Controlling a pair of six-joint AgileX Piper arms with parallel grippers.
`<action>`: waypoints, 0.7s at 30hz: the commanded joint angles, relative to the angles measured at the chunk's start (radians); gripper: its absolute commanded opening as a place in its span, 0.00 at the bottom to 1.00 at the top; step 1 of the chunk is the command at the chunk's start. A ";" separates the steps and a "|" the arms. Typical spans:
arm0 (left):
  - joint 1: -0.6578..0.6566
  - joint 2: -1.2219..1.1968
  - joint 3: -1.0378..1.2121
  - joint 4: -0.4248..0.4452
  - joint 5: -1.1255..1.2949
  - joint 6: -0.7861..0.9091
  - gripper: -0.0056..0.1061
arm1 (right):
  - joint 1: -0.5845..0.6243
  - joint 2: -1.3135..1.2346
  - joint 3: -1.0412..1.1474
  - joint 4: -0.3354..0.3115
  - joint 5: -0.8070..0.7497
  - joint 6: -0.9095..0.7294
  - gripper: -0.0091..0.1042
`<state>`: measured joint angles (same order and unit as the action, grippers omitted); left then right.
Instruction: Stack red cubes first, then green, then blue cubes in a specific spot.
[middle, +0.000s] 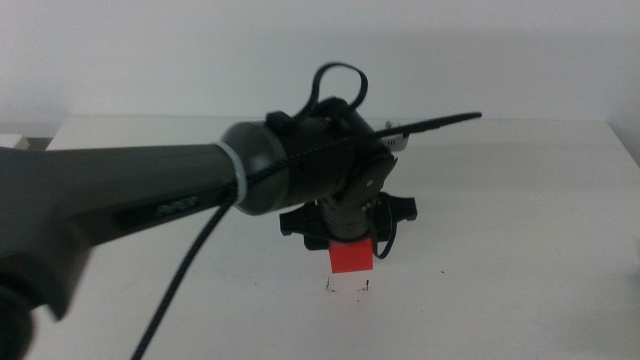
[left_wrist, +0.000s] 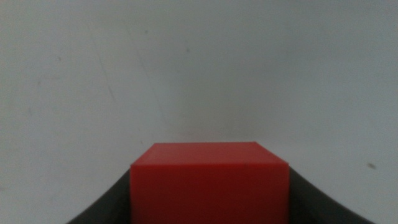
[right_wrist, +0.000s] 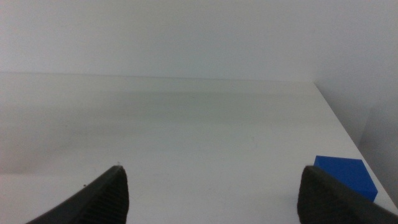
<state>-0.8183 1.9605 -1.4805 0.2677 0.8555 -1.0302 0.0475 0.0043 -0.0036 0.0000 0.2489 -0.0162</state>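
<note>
My left gripper (middle: 350, 240) reaches in from the left, points down and is shut on the red cube (middle: 351, 258). It holds the cube just above the marked spot (middle: 348, 287), a white patch between two small black ticks. In the left wrist view the red cube (left_wrist: 209, 183) sits between the two dark jaws of the left gripper (left_wrist: 209, 214). My right gripper (right_wrist: 211, 193) is open and empty, out of the middle view. The blue cube (right_wrist: 345, 176) lies on the table beside one of its jaws. The green cube is out of view.
The left arm's thick grey link (middle: 120, 210) and its black cable (middle: 185, 270) cover the left half of the middle view. The white table's far edge (middle: 520, 121) meets a white wall.
</note>
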 joint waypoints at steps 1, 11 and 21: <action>-0.001 0.027 0.003 0.016 -0.017 -0.021 0.08 | -0.008 -0.004 0.004 -0.009 -0.009 -0.004 0.87; 0.001 0.071 0.003 0.003 -0.011 -0.021 0.08 | -0.008 -0.004 0.004 -0.009 -0.009 -0.004 0.87; 0.001 0.097 0.003 -0.010 -0.038 0.006 0.09 | -0.008 -0.004 0.004 -0.009 -0.009 -0.004 0.87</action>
<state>-0.8183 2.0625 -1.4764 0.2605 0.8321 -1.0272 0.0475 0.0043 -0.0036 0.0000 0.2489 -0.0162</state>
